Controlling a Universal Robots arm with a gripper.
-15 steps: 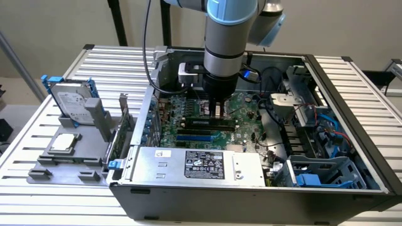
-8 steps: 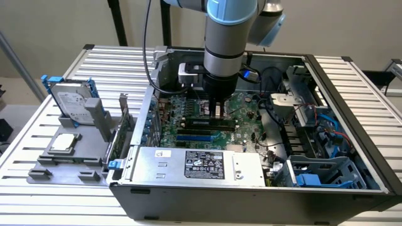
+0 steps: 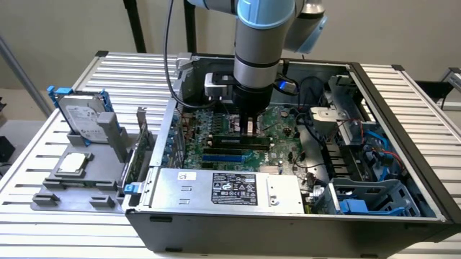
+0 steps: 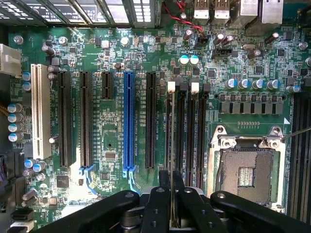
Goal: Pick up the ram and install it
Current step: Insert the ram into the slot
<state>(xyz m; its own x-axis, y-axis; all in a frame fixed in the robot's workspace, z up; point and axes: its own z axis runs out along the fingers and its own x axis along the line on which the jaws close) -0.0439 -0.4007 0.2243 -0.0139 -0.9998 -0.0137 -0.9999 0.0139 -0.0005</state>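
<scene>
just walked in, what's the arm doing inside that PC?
The gripper is reaching down into the open computer case, over the motherboard. It is shut on the ram, seen edge-on in the wrist view as a thin vertical stick between the fingers. The stick lines up along the memory slots with white latches, between the blue slot and the empty CPU socket. Whether it is seated yet cannot be told. Outside the case, a hard drive stands on a grey holder.

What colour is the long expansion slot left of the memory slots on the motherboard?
Blue: the long expansion slot stands out among black ones, clearest in the wrist view.
</scene>
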